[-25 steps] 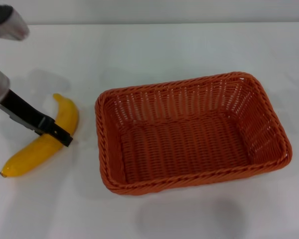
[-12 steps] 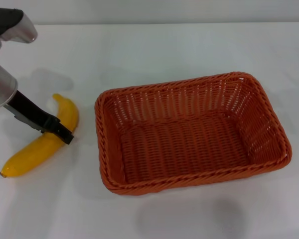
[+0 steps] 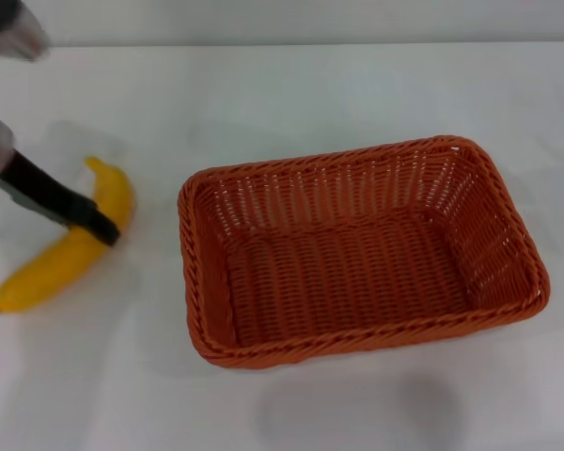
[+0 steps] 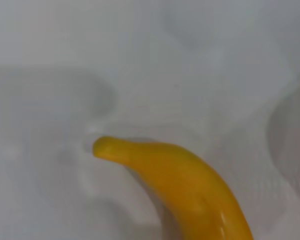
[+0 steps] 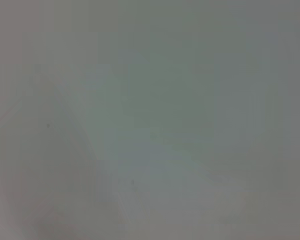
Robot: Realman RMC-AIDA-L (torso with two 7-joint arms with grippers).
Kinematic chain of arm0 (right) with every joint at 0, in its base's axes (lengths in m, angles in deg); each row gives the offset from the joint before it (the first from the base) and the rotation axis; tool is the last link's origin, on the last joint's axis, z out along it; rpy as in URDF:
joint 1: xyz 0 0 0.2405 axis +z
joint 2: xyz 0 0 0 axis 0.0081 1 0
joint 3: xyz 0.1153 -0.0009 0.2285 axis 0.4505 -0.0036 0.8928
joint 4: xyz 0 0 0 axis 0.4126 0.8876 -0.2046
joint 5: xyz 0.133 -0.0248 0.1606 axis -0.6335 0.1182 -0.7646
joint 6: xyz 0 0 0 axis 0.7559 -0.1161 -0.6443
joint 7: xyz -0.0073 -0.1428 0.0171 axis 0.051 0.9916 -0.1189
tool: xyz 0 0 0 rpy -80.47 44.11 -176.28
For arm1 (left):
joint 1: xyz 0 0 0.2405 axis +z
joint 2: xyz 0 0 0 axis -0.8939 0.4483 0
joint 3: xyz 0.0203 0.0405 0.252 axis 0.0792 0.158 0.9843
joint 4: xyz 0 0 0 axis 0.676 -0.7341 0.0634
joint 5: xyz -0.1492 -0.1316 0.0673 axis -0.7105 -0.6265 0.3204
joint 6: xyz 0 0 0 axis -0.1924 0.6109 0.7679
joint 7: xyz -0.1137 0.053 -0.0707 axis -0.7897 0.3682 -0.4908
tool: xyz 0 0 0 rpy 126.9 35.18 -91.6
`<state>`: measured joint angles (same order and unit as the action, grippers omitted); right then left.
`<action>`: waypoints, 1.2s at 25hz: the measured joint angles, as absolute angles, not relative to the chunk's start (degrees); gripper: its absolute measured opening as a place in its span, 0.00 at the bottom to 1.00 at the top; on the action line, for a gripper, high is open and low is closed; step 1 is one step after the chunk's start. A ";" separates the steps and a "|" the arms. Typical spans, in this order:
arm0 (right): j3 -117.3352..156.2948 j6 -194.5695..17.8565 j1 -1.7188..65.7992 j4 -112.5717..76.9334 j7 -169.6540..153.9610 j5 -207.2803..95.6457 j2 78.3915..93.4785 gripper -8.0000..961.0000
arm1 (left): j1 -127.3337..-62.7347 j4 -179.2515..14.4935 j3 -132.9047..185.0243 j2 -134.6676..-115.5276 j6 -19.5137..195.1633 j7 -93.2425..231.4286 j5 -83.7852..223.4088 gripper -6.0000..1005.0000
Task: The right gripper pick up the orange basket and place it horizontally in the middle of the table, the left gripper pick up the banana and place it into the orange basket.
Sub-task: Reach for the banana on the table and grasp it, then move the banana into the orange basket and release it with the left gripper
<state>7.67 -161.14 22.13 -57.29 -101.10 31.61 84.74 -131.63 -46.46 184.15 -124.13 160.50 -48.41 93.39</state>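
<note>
The orange basket (image 3: 357,340) lies lengthwise across the middle of the white table (image 3: 310,94), open side up and with nothing in it. To its left, the yellow banana (image 3: 47,271) is crossed at mid-length by my black left gripper (image 3: 99,225), which is shut on it. The banana is tilted, its lower tip toward the table's left edge. In the left wrist view the banana (image 4: 190,185) fills the lower middle with its stem end free over the table. The right gripper is out of view; the right wrist view shows only a plain grey surface.
Bare white tabletop lies between the banana and the basket's left rim (image 3: 190,263), and all around the basket.
The left gripper and the banana have shifted together up and to the left, away from the basket. The basket has not moved.
</note>
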 joint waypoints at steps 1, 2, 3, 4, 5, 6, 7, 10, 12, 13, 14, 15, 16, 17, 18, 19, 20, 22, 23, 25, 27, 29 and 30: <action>7.67 -161.10 22.12 -57.28 -101.11 31.61 84.74 0.72 | -131.54 -46.04 184.14 -123.01 161.21 -48.12 92.21 0.49; 7.67 -161.08 22.12 -57.27 -101.14 31.61 84.74 0.72 | -131.28 -45.58 184.11 -121.61 162.65 -47.54 90.31 0.49; 7.67 -161.09 22.12 -57.26 -101.15 31.61 84.75 0.72 | -130.95 -44.95 184.10 -120.12 164.54 -46.69 87.64 0.49; 7.67 -161.07 22.10 -57.26 -101.15 31.61 84.75 0.72 | -130.63 -44.19 184.08 -118.71 166.62 -45.69 85.05 0.50; 7.67 -161.08 22.10 -57.25 -101.15 31.61 84.75 0.72 | -130.02 -43.40 184.08 -117.15 169.68 -44.17 81.16 0.50; 7.68 -161.06 22.09 -57.25 -101.16 31.61 84.75 0.72 | -129.52 -42.82 184.08 -115.80 172.53 -42.97 77.85 0.50; 7.67 -161.07 22.09 -57.24 -101.16 31.61 84.75 0.72 | -129.17 -42.46 184.08 -114.52 175.30 -41.85 74.56 0.50; 7.67 -161.05 22.15 -57.22 -101.17 31.61 84.75 0.72 | -129.36 -42.13 184.12 -111.95 182.93 -39.92 67.39 0.50; 7.67 -160.96 22.42 -57.22 -101.17 31.61 84.72 0.72 | -131.33 -42.11 184.14 -111.69 186.29 -39.26 66.02 0.51; 7.67 -160.86 22.61 -57.22 -101.18 31.61 84.70 0.72 | -132.60 -42.13 184.15 -111.97 186.77 -39.15 66.53 0.51; 7.68 -160.81 22.74 -57.22 -101.18 31.61 84.70 0.72 | -133.78 -42.23 184.15 -112.29 187.15 -39.04 67.20 0.51; 7.67 -160.78 22.92 -57.22 -101.18 31.61 84.71 0.72 | -135.35 -42.35 184.15 -112.84 187.32 -38.81 68.14 0.51; 7.67 -160.75 23.13 -57.22 -101.14 31.61 84.73 0.72 | -137.19 -42.43 184.16 -113.72 187.34 -38.53 69.25 0.51; 7.68 -160.75 23.30 -57.22 -101.06 31.60 84.75 0.72 | -138.66 -42.51 184.15 -114.46 187.29 -38.24 70.12 0.51; 7.66 -160.73 23.41 -57.22 -100.89 31.60 84.80 0.72 | -140.07 -42.49 184.15 -115.33 187.17 -37.96 70.92 0.51; 7.63 -160.72 23.59 -57.23 -100.52 31.41 84.86 0.72 | -141.74 -42.49 184.15 -116.34 186.96 -37.74 71.70 0.51; 7.55 -160.73 23.71 -57.22 -100.11 31.10 85.00 0.72 | -143.16 -42.52 184.16 -117.51 186.76 -37.59 72.36 0.52; 7.51 -160.73 23.84 -57.21 -99.30 30.54 85.30 0.72 | -146.10 -42.50 184.16 -119.69 186.21 -37.41 73.40 0.52; 7.55 -160.73 23.89 -57.09 -98.71 30.31 85.50 0.72 | -147.15 -42.49 184.16 -120.57 185.88 -37.38 73.90 0.52; 7.65 -160.73 23.98 -56.80 -97.63 30.17 85.71 0.72 | -149.64 -42.49 184.15 -122.92 184.57 -37.36 75.77 0.52; 7.68 -160.73 24.01 -56.58 -96.88 30.08 85.87 0.72 | -151.31 -42.49 184.15 -124.54 183.45 -37.36 77.34 0.52; 7.68 -160.73 24.02 -56.47 -96.20 30.05 86.03 0.72 | -153.15 -42.48 184.16 -127.00 181.86 -37.34 79.26 0.53; 7.68 -160.72 24.02 -56.44 -95.88 30.03 86.06 0.72 | -153.56 -42.49 184.15 -127.73 181.30 -37.35 79.72 0.53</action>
